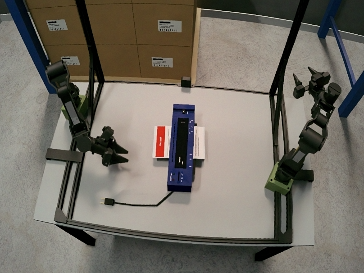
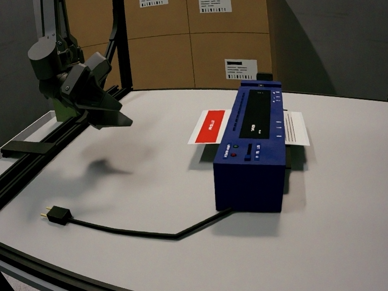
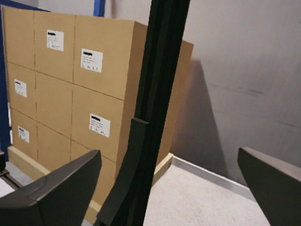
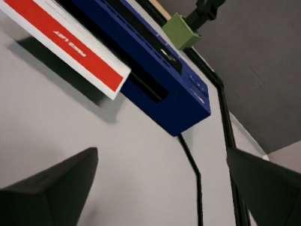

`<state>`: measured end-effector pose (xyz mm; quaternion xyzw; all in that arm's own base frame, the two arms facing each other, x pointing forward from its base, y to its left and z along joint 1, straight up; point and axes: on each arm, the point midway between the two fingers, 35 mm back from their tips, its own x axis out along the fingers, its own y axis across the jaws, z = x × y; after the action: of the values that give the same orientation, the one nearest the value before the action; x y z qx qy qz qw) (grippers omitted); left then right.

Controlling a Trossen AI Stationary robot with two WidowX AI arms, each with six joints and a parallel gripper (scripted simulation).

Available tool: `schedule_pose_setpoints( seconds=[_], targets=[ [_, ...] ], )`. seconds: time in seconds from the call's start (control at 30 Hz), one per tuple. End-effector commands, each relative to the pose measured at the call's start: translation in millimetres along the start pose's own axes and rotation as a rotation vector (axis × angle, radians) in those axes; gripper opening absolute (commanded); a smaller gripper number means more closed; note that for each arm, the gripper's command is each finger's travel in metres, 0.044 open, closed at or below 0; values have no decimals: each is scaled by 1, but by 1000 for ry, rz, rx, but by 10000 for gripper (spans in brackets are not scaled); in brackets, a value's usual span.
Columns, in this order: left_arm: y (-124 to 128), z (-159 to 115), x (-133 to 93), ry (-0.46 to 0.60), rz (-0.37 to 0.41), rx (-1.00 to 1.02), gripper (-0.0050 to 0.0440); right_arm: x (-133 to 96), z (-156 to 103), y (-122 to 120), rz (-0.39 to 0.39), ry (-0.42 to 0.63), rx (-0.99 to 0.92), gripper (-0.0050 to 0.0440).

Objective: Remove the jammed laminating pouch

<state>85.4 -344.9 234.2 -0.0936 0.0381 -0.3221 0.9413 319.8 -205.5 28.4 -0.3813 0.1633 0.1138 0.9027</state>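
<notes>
While the laminator (image 1: 191,143) (image 2: 248,184) (image 4: 165,108) stands upright mid-table in the top view, the pouch (image 1: 161,141) (image 2: 210,127) (image 4: 71,45) pokes out both sides; the left claw (image 1: 302,71) (image 3: 168,155) is up by a far corner of the table (image 1: 235,205) (image 2: 329,219) (image 4: 142,161). Outside view: cord (image 1: 136,204) (image 2: 125,232) (image 4: 189,155) toward the near edge, right claw (image 1: 128,156) (image 2: 127,114) (image 4: 162,149) above the table. Left wrist: wide, boxes (image 1: 111,26) (image 2: 163,59) (image 3: 54,101) beyond. Right wrist: wide too, pouch raised off the table

"price list" reads in white letters on the red band (image 1: 160,147) (image 2: 206,133) (image 4: 90,61) of the sheet in the blue laminator (image 1: 171,182) (image 2: 249,187) (image 4: 168,108). the small white markings on the laminator's top, and those on the labels (image 1: 169,26) (image 2: 240,69) (image 3: 91,60) of the brown cartons (image 1: 114,64) (image 2: 163,62) (image 3: 54,97), are too blurred to read.
</notes>
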Motion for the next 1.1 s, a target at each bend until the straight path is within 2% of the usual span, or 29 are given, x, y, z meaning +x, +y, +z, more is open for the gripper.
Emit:
schedule_pose_setpoints(
  seconds=[0.0,0.53,0.57,0.9,1.07],
  targets=[
    [-1,7,0,-11,-2,-19,400,-1,4,-8,-15,-5,-19,400],
    [-1,7,0,-11,-2,-19,400,-1,4,-8,-15,-5,-19,400],
    [1,19,-3,-26,-6,-46,440,0,5,-21,-41,1,-26,440],
    [47,132,-44,-182,-41,-319,440,-13,37,-151,-316,20,-79,440],
    [47,132,-44,-182,-41,-319,440,-13,37,-151,-316,20,-79,440]
  ],
)
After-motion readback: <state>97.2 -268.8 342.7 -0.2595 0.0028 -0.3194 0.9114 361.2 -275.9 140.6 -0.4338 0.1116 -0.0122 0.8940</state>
